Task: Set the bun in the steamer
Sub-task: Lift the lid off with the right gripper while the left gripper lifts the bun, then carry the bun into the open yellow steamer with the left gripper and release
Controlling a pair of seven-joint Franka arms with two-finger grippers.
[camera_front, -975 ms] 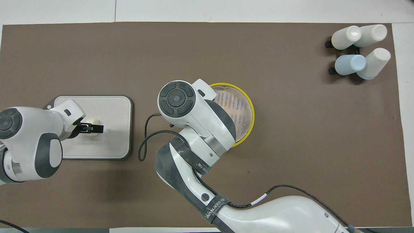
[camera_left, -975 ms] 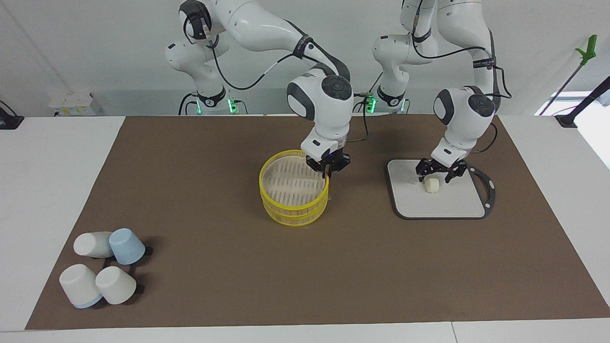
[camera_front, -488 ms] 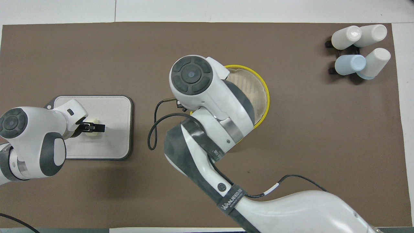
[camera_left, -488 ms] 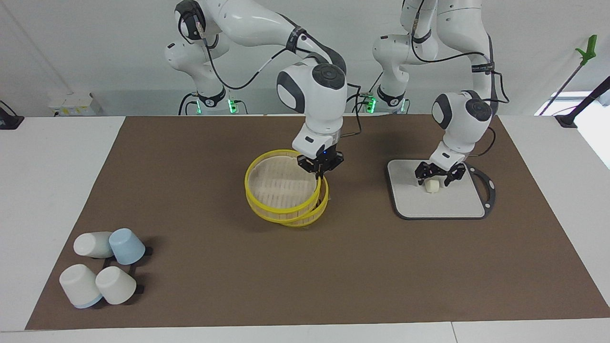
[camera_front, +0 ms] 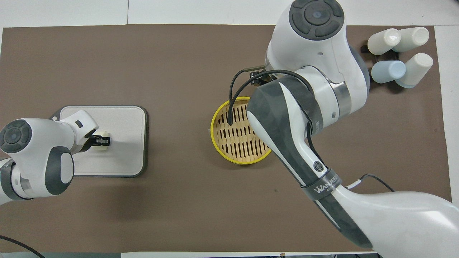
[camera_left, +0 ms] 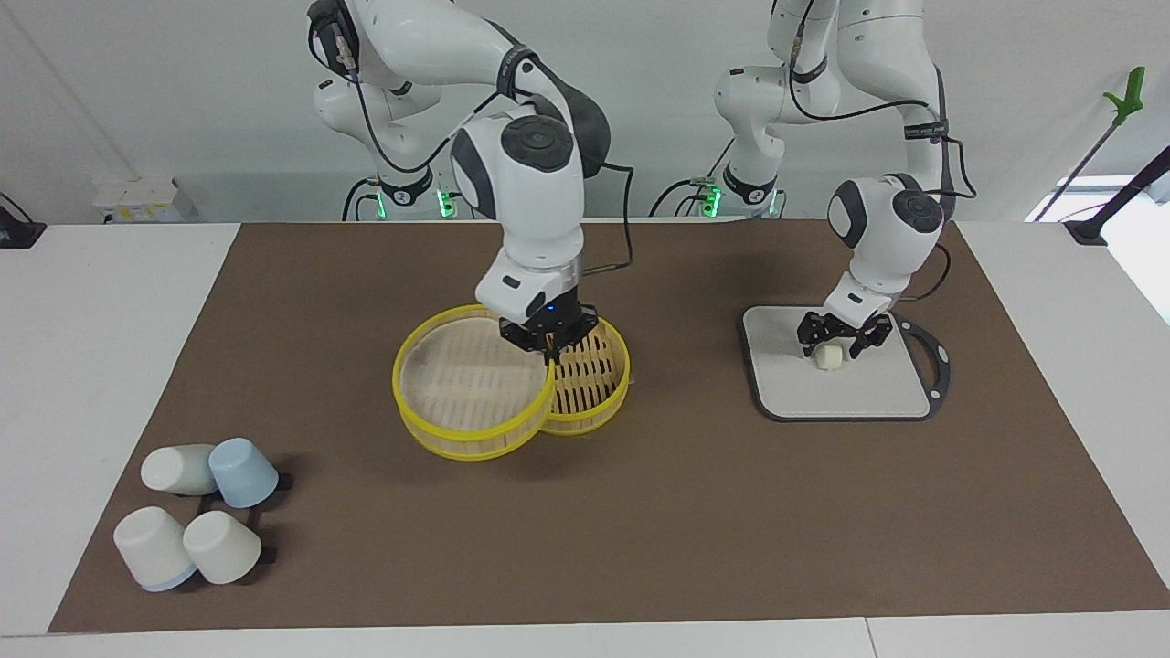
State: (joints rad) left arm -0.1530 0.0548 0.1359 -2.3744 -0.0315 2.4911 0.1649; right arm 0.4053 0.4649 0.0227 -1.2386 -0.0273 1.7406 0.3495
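1. We have the left gripper (camera_left: 829,345) down on the grey cutting board (camera_left: 868,393) at the left arm's end of the table, its fingers astride the bun (camera_left: 829,357). They are still closing around the dough, so we judge the bun to be not yet gripped, and it has not left the board.
2. To do this step well, once the bun is gripped we should lift straight up first, confirming the soft lump comes away with the fingers and does not sag or stick, and only then travel toward the steamer base (camera_left: 590,384).
3. The right gripper (camera_left: 549,345) is pinched shut on the rim of the upper steamer tier (camera_left: 471,388) and holds it tilted, off to the side of the base toward the right arm's end; it still overlaps the base's edge.
4. We judge the base's slatted floor is open enough to take the bun, provided the tier is carried well aside; we should lower the bun into the middle of the slats.
5. From overhead, the right arm hides the lifted tier entirely and part of its own gripper, along with part of the base (camera_front: 239,134).
6. The left wrist covers much of the bun (camera_front: 104,140) there, so contact is hard to confirm.
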